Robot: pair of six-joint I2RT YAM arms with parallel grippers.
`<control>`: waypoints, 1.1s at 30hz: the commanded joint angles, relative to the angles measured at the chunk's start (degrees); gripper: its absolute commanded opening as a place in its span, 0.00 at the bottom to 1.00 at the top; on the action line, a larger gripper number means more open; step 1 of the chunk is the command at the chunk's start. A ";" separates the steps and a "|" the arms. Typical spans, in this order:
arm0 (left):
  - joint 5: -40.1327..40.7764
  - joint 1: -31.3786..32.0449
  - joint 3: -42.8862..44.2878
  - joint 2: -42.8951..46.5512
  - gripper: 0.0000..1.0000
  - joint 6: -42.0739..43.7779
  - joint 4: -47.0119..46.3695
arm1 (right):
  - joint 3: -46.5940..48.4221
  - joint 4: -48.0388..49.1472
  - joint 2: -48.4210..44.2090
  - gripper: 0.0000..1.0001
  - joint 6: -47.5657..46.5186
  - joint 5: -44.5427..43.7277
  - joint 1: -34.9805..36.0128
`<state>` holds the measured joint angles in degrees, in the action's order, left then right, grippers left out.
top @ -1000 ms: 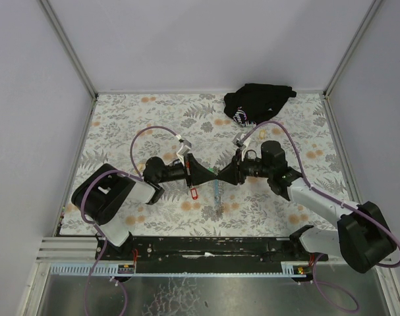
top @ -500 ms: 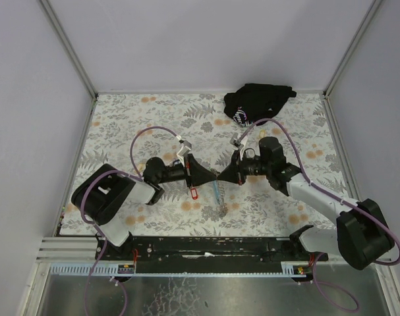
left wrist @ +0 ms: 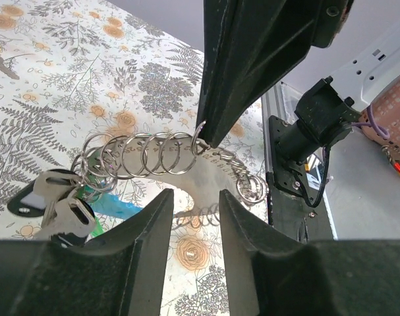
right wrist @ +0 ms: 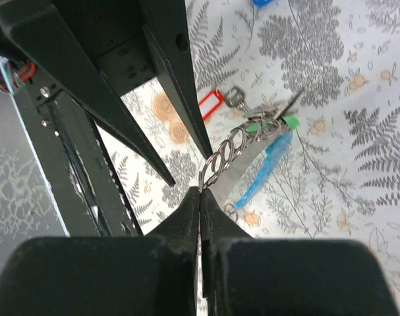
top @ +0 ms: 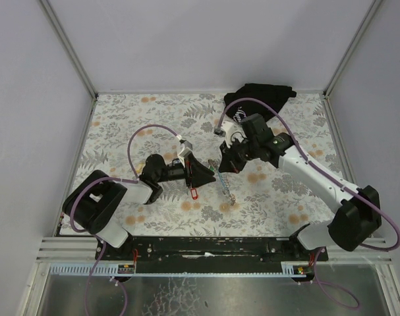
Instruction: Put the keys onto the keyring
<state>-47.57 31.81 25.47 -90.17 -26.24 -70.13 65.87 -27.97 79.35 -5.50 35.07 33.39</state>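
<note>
The keyring [left wrist: 147, 155], a springy chain of thin steel loops, hangs above the middle of the table [top: 120, 125], pinched partway along by the closed right gripper [right wrist: 200, 191]. The left gripper [left wrist: 194, 195] stands narrowly parted just beside it, gripping nothing visible. It looks light, hard and slippery, best pinched across one flat loop, while the plastic-tagged keys [left wrist: 55, 204] and soft blue strap [right wrist: 265, 168] will likely swing.

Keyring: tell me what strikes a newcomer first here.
The keyring, a stretched chain of linked rings, is pinched by the shut right tool, right in front of the open left tool. Keys bunch at one end; a black bundle lies at the table's far edge.
</note>
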 commanded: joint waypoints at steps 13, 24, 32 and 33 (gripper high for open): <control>-3.16 -0.08 1.86 -2.31 0.38 0.19 -5.37 | 19.07 -24.93 9.26 0.00 -8.52 -18.14 8.33; -4.46 -0.01 3.34 -5.59 0.40 -2.45 -10.69 | 18.13 -24.16 10.59 0.00 -13.56 -14.44 9.23; -5.16 0.26 3.70 -8.47 0.40 -5.33 -15.38 | 17.99 -23.23 11.43 0.00 -15.48 -11.19 9.24; -5.16 0.27 3.74 -8.71 0.40 -5.32 -15.39 | 17.87 -23.07 11.45 0.00 -15.75 -10.83 9.24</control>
<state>-51.68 31.83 28.03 -97.51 -30.39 -79.40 82.02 -52.01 91.15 -19.20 20.71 42.02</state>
